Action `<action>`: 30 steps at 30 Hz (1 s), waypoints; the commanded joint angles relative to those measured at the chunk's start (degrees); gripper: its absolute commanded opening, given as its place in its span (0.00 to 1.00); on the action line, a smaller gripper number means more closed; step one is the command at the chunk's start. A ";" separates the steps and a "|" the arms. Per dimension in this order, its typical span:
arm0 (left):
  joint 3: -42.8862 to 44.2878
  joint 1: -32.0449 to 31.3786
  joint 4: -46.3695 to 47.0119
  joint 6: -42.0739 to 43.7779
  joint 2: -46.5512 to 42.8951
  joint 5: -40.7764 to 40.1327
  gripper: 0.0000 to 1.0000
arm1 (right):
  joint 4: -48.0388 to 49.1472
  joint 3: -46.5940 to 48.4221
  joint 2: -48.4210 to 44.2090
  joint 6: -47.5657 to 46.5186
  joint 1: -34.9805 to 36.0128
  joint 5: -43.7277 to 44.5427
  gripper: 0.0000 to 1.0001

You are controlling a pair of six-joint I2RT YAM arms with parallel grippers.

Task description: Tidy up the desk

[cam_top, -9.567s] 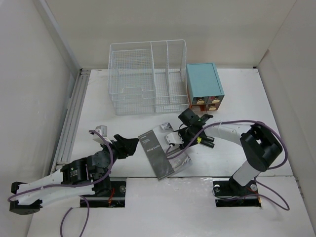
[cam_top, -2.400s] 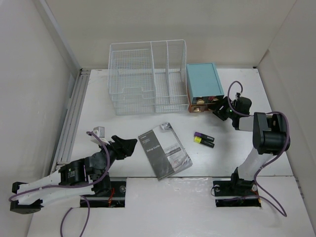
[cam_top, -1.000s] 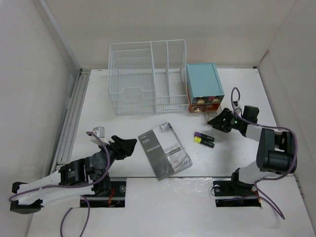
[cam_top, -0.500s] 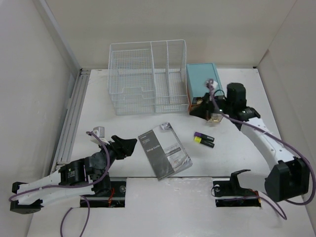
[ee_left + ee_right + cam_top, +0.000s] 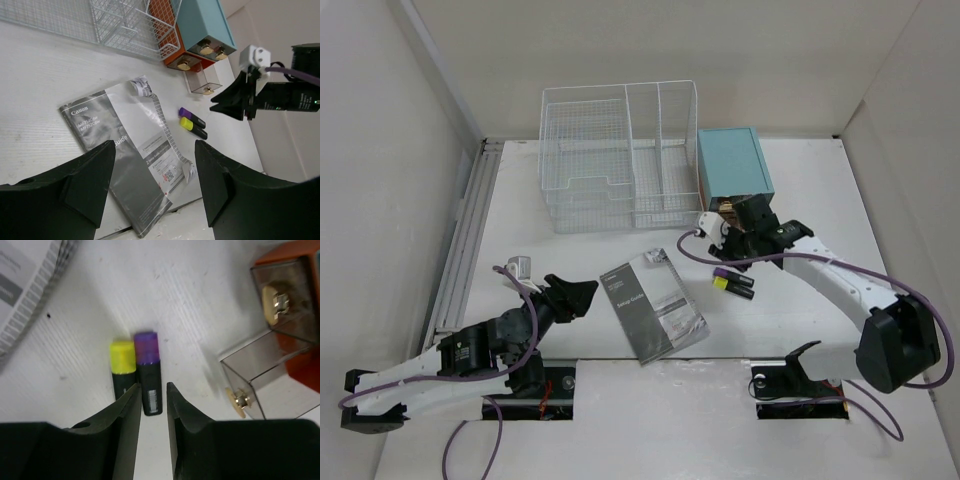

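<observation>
The desk (image 5: 820, 180) is a wide white tabletop. On it lie a grey booklet (image 5: 652, 305) and two black highlighters side by side, one purple-capped (image 5: 148, 371) and one yellow-capped (image 5: 122, 367); both show in the top view (image 5: 733, 282). My right gripper (image 5: 153, 386) hovers just above the highlighters, its jaws a narrow gap apart and empty, in line with the purple one. It also shows in the top view (image 5: 732, 250). My left gripper (image 5: 575, 295) is open wide and empty, at the front left, facing the booklet (image 5: 125, 150).
A white wire-mesh rack (image 5: 620, 155) stands at the back. Right of it is a teal box (image 5: 732, 165) with clear drawers in an orange frame; one clear drawer (image 5: 245, 382) stands pulled out near my right gripper.
My right arm has swung from the front of the teal box to above the highlighters. My left arm has stayed in place.
</observation>
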 commanded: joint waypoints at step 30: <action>-0.82 -0.23 2.60 1.78 -2.15 0.71 0.60 | -2.35 1.07 9.53 -4.81 2.96 1.78 0.50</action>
